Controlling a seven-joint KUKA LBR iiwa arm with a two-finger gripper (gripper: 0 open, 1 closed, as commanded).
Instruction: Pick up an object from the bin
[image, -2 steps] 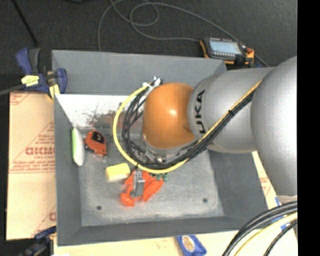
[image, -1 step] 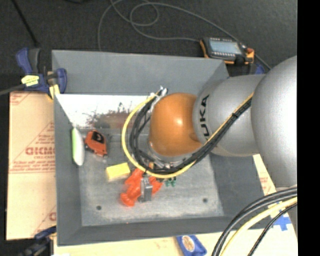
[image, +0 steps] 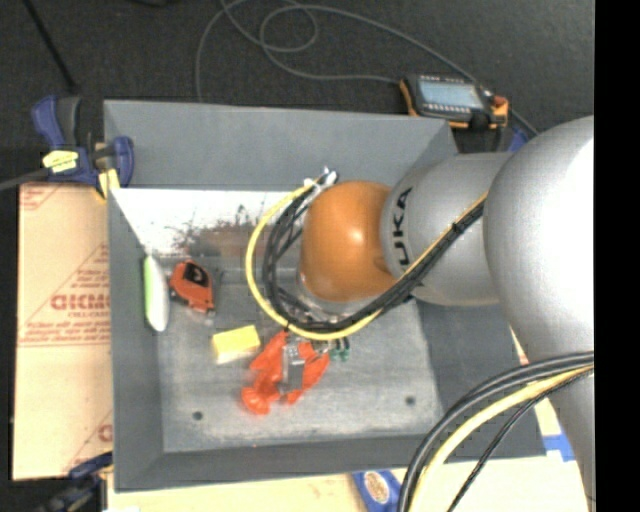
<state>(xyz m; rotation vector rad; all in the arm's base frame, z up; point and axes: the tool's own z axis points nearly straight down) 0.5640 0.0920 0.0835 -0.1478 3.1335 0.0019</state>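
The gripper sits down in a crumpled orange-red plastic thing at the lower centre of the grey metal bin. I cannot tell whether it is clamped. The lift looks not yet done.

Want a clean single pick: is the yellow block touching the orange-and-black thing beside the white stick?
Apart. The camera view shows a strip of bare bin floor between the yellow block and the orange-and-black thing.

white-green stick: 1 | orange tape measure: 1 | yellow block: 1 | orange-red crumpled thing: 1
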